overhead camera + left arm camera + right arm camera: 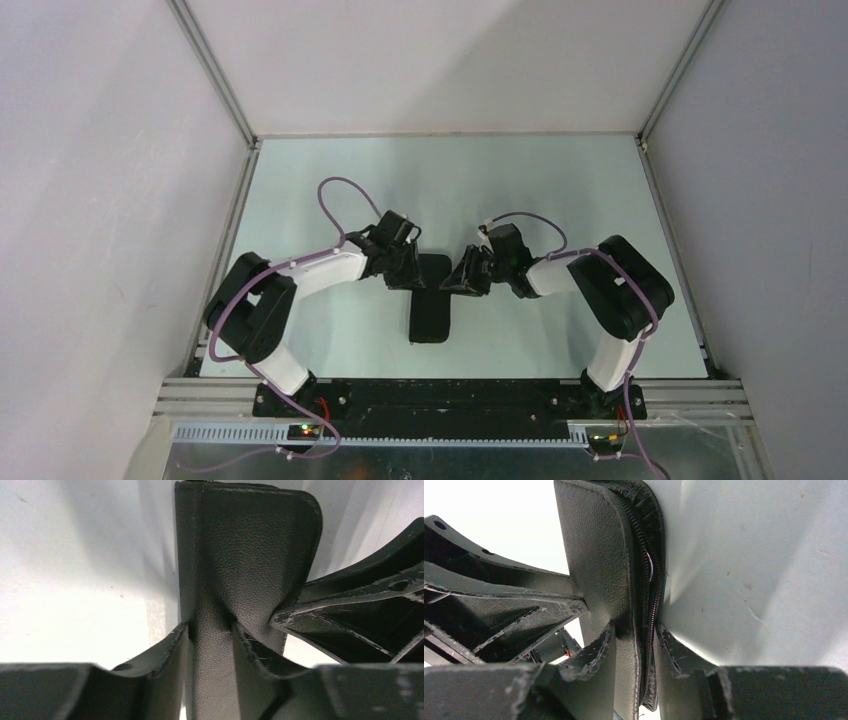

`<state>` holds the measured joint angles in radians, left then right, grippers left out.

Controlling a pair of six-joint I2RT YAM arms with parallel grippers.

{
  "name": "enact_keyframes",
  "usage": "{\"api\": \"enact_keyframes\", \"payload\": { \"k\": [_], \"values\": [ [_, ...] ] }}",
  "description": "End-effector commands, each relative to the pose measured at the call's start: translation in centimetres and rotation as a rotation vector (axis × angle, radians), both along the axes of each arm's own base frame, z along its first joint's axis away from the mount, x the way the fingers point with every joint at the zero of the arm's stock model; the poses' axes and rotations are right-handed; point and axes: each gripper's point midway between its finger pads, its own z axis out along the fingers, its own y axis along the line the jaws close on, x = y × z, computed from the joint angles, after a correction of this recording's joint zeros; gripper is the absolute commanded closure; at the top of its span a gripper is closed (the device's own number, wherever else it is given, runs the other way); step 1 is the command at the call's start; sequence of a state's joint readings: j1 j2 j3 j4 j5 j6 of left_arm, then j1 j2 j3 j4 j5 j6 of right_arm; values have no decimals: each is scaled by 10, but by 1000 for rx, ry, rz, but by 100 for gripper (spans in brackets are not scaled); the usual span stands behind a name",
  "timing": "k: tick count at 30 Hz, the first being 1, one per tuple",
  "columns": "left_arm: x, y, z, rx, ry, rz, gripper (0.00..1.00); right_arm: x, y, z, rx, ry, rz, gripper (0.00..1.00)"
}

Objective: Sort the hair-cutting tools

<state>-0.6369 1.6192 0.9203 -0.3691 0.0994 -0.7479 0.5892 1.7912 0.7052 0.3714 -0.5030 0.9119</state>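
A black rectangular zip case (431, 310) lies in the middle of the table. My left gripper (408, 272) is partly open at the case's left far edge; the left wrist view shows the leather (235, 555) between both fingers (165, 650). My right gripper (462, 281) is shut on the case's right far edge; the right wrist view shows the zip seam (650, 595) between its fingers (596, 652). Each wrist view also shows the other gripper beside the case. No scissors, comb or clips are in view.
The pale table (560, 200) is enclosed by white walls with metal rails along its left (235, 230), right (670, 240) and near (450, 385) edges. Purple cables loop above both wrists.
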Motion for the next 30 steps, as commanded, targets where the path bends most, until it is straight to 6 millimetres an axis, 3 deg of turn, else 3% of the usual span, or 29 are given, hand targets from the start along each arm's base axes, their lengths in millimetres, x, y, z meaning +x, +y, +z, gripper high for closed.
{"api": "enact_keyframes", "payload": {
  "k": [1, 10, 15, 22, 30],
  "values": [
    [0, -31, 18, -111, -35, -17, 54, -23, -12, -52, -155, 92, 14, 74],
    [1, 8, 32, -150, -96, 65, 32, -21, -18, -59, -157, 98, 25, 87],
    [-2, 17, 22, -159, -82, 60, 31, -18, -20, -63, -161, 88, 44, 88],
    [-1, 11, -1, -153, -24, 58, 41, -6, -14, -65, -177, 57, 89, 89],
    [-8, 26, -31, -35, 50, 139, 59, 29, 6, -55, -183, -5, 121, 89]
  ]
}}
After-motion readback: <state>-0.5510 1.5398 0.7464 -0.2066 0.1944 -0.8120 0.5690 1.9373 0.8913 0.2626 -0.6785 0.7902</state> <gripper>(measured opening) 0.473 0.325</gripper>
